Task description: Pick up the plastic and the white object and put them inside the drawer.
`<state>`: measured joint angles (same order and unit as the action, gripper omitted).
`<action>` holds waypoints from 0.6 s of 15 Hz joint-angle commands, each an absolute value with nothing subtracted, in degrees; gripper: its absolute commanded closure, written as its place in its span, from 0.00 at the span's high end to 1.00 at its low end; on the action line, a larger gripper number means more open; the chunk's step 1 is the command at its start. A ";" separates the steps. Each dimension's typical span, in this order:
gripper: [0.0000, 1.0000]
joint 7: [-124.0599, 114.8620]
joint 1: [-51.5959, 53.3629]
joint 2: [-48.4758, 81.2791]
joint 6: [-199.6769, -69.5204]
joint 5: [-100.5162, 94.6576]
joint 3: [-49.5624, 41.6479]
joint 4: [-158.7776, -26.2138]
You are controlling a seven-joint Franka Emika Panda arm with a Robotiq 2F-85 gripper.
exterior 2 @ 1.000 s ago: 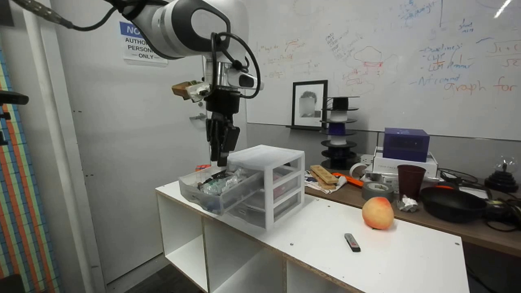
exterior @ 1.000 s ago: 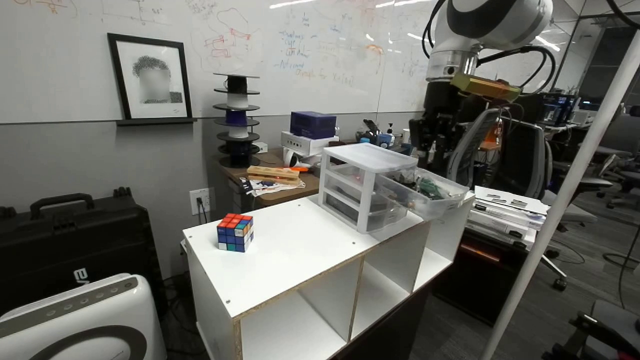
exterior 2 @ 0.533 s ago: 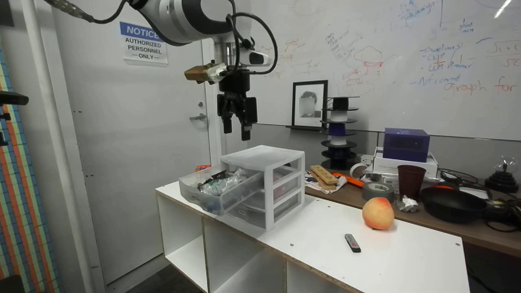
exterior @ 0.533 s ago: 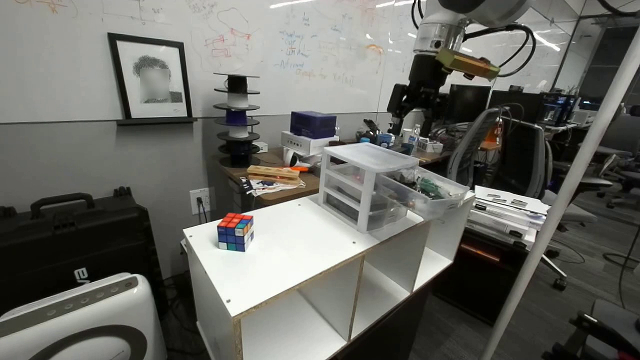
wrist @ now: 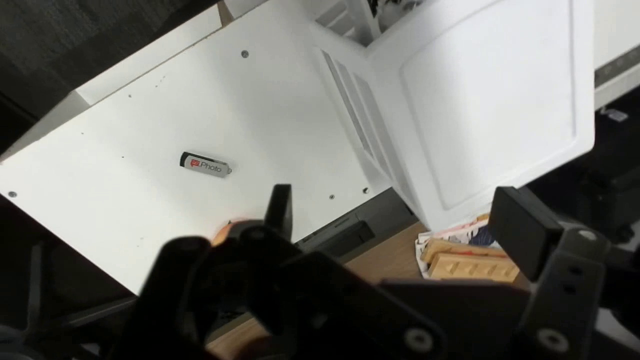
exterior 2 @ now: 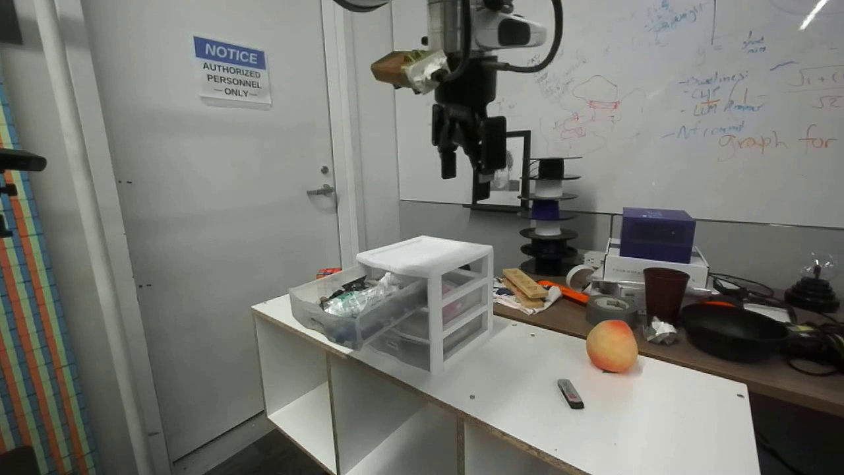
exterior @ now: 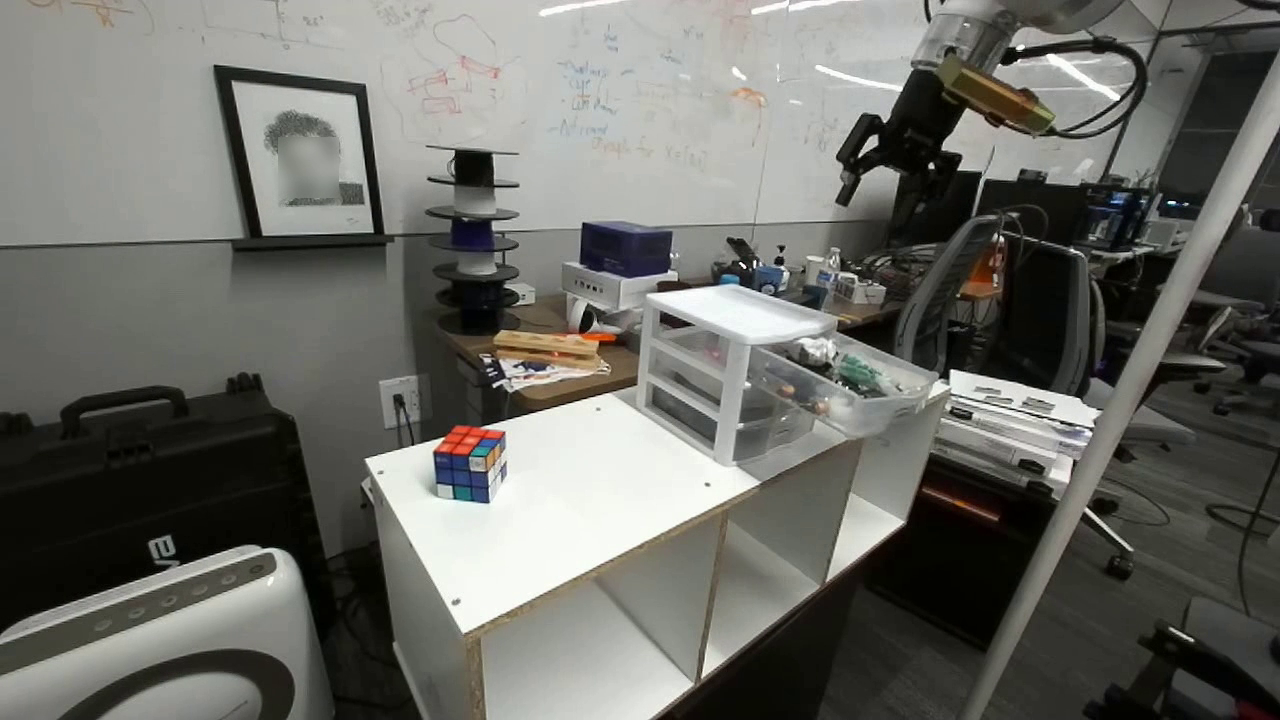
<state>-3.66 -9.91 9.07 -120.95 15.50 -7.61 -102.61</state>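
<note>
Top drawer of the 3-drawer unit is slid well out, prob. so its open top clears the frame & leaves a straight drop from above. Clear-green plastic lies in it, loose among darker bits; a whitish crumpled lump sits nearer the frame, prob. the white obj., not certain. If so, both task items are in & the placing looks done. Contents look to ride near rim height, so shutting could snag them. Unit stands on the white cabinet w/ drawers facing the cabinet's open side, prob. to give them room to slide.

Gripper has hold of nothing: its 2 fingers stand wide apart, only air btwn, which suits having nothing left to carry. It hangs high, well apart from unit & drawer, prob. for clearance. In both exterior views it points roughly downward; most of the arm is out of view at the top. Wrist view looks past the fingers at the unit's flat lid & a USB stick, no part of the job; same for the peach near it.
</note>
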 commanded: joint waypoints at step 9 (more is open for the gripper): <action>1.00 -24.77 -16.83 31.00 -120.56 31.18 -8.94 -82.07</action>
<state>-17.16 -16.23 26.37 -121.62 29.55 -8.69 -87.86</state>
